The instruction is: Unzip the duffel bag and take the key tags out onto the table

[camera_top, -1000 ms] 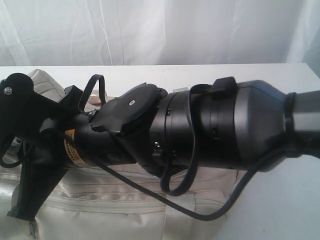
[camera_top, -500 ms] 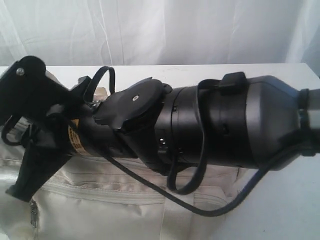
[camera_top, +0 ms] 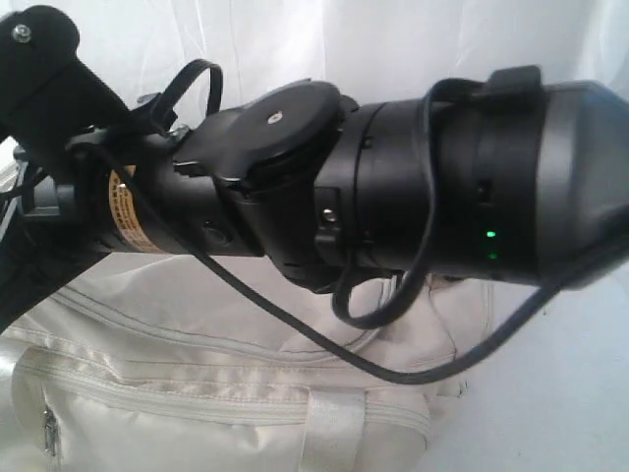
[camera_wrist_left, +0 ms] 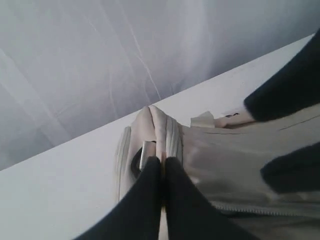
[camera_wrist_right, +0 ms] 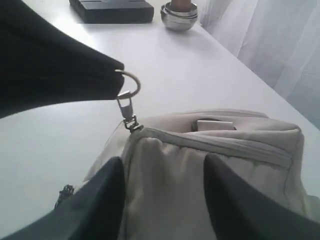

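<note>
Now my right arm [camera_top: 413, 197] has lifted, baring more bag [camera_top: 197, 413], right jaws spread astride it, left jaws pinching a ring [camera_wrist_right: 139, 84] clipped to it.

The duffel bag [camera_top: 226, 393] is cream-beige all over. Its zipper tape and webbing handle are the same tone, and it has a silvery zipper pull [camera_top: 46, 433]. The table [camera_wrist_right: 200, 65] is plain white. The curtain [camera_wrist_left: 100, 60] is white with soft grey folds. The robot arm [camera_top: 413, 197] across the exterior view is black and dark grey. It carries an orange-yellow label [camera_top: 126, 211] with dark print, a small green light [camera_top: 488, 234] and a black cable [camera_top: 403, 378]. The left gripper [camera_wrist_left: 163, 162] and the right gripper [camera_wrist_right: 164, 165] both have black fingers. The ring and clasp [camera_wrist_right: 127, 100] at the bag's end are silver metal. The box [camera_wrist_right: 112, 9] is black. The round object [camera_wrist_right: 179, 12] beside it is shiny silver with a brownish top.
</note>
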Tool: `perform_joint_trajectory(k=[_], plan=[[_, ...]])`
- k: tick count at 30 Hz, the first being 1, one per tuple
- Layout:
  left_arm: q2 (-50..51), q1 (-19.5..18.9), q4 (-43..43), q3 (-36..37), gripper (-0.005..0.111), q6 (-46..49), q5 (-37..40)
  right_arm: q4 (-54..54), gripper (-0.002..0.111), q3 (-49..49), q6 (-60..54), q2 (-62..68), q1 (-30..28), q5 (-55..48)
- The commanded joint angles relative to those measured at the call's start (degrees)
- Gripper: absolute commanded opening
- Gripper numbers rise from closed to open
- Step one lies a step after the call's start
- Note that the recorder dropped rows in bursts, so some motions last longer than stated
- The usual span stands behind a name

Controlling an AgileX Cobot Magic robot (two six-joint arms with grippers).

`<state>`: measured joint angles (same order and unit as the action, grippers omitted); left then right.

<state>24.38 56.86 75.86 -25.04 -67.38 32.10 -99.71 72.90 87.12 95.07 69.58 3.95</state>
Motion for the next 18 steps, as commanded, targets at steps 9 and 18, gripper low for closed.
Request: perform_joint_trajectory(k=[9,18], plan=[[-0.4,-0.2,1.2,-0.4,0.0,0.3,-3.7,-0.2,0.046,8.8,1.7,6.4,-1.8,7.7],[-0.4,-0.2,1.2,-0.4,0.0,0.3,-3.7,-0.2,0.046,11.7,3.2,10.8,-1.8,9.9]])
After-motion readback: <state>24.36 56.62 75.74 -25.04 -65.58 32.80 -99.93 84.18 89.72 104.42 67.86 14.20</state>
